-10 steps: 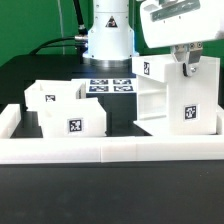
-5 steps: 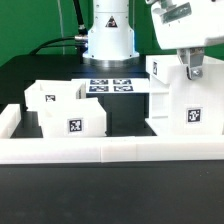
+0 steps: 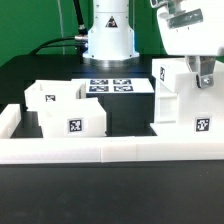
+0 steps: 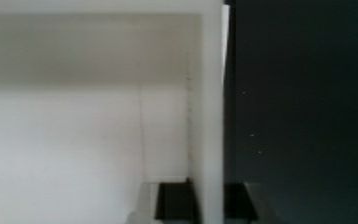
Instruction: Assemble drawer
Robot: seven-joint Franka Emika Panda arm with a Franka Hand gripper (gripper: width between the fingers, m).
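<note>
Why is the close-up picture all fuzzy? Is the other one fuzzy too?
Wrist view: fuzzy, probably because the camera is pressed close to the white housing; the claw is just dark smudges. Exterior view: much sharper, evenly lit, with the front tray crisp and only soft shadows.

Your arm's base [image 3: 108,40] at the far side is a rounded white column with a metallic band around its foot. Black cables [image 3: 62,40] trail from it toward the exterior view's left. On the exterior view's right, the wrist block [image 3: 185,22] is glossy white with a grey patch, and the gripper [image 3: 204,72] carries short, silvery metal fingers [image 4: 172,205].
</note>
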